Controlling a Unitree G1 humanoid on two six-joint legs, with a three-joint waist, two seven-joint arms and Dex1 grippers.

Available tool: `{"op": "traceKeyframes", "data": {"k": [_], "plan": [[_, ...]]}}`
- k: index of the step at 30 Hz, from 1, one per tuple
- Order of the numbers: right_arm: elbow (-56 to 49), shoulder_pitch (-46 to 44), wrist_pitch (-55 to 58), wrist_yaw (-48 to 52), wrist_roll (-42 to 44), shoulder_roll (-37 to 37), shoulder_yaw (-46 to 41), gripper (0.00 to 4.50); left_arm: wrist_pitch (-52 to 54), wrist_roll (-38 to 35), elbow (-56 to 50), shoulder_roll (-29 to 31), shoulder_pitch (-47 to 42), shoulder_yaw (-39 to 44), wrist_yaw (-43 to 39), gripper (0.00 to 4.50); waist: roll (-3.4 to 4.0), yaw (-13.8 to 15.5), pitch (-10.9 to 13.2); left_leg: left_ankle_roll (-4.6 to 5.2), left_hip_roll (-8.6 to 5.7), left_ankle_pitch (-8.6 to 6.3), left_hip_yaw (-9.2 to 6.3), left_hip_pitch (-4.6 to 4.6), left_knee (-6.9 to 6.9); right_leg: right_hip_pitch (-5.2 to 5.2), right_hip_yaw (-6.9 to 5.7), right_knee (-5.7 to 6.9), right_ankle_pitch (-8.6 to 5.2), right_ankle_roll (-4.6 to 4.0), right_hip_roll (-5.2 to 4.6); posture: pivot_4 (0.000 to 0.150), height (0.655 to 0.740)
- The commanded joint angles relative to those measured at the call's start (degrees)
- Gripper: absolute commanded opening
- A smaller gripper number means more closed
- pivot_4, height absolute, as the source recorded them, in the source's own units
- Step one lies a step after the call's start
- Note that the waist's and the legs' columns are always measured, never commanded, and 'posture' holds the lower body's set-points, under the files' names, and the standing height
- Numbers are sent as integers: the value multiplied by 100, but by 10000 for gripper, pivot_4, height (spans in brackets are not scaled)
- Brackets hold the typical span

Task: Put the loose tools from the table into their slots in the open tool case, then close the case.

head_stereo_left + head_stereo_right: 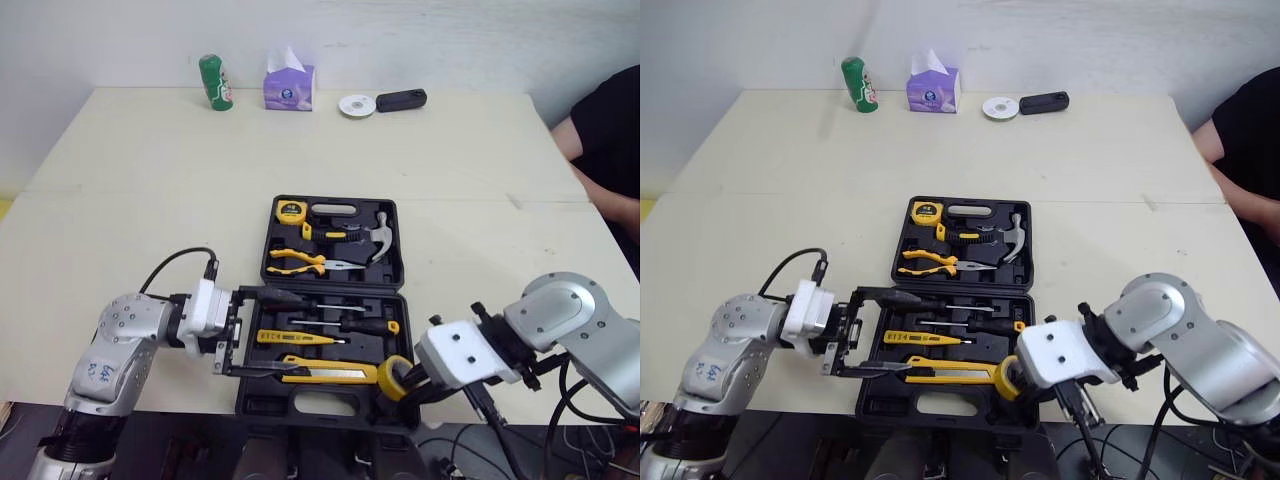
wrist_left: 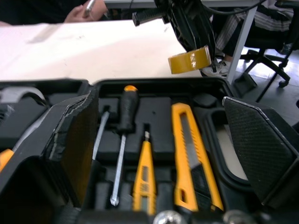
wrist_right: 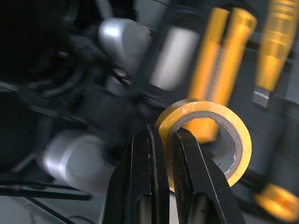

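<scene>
— Jaws, left gripper (image 1: 280,332): status?
— Spread wide, nothing between them. Gripper sits over the left part of the tool case (image 1: 320,408), near half. One finger (image 2: 70,140) lies along the far row of slots, the other by the left end of the utility knife (image 1: 325,374). Contact w/ case: can't tell.
— Right gripper (image 3: 164,136)?
— Jaws almost together, pinching the wall of the tape roll (image 1: 393,376), one finger inside the ring, one outside. Roll is yellow and held at the case's near right corner, just beside the knife's right end. Whether it touches the case: can't tell.
— Case posn?
— Open flat on the table (image 1: 150,180), mid-width, by the near edge.
— Near half, contents?
— Screwdrivers (image 1: 350,325), yellow tester pen (image 1: 295,338), knife as above.
— Far half?
— Tape measure (image 1: 290,211) at far left corner, pliers (image 1: 295,262) below it, hammer (image 1: 378,235) on the right side.
— Misc. on table?
— Along the far edge: green can (image 1: 214,82), tissue pack (image 1: 289,86), white disc (image 1: 356,105), black device (image 1: 401,100). All well apart from the case.
— Anyone present?
— 1 person (image 1: 610,130) in a dark top, at the table's right edge.
</scene>
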Motion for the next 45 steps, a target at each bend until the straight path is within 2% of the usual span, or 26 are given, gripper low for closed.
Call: {"op": "traceKeyframes", "data": {"k": [1, 5, 13, 18, 45], "plan": [[-791, 209, 253, -378, 156, -48, 125, 275, 272, -237, -711, 165, 566, 90, 177, 45000, -6, 0, 2, 1, 0, 0, 0, 1, 0, 1, 0, -1, 0, 0, -1, 1500, 7400], [-950, 262, 311, -605, 79, 64, 376, 275, 340, -178, -766, 236, 717, 178, 299, 45000, -8, 3, 3, 6, 0, -7, -6, 2, 0, 2, 0, 1, 0, 0, -7, 1500, 7400], [-551, 403, -42, -944, -771, -21, 1064, 275, 392, -146, -656, 335, 529, 163, 353, 45000, -11, 2, 1, 7, -2, -7, -8, 1, 1, 3, -4, 1, -1, -1, -6, 1500, 7400], [-543, 419, -66, -882, -1098, -300, 1265, 275, 448, -171, -683, 352, 547, 152, 394, 45000, -15, -1, -1, 6, -1, -7, -8, 2, 0, 3, -5, 0, -1, -1, -5, 1500, 7400], [-518, 56, 269, -561, -1057, -313, 1687, 275, 466, -102, -631, 290, 642, 114, 625, 45000, -23, 12, -6, 11, -1, -10, -11, 2, 1, 7, -7, -5, -1, -1, -7, 1500, 7400]]}}
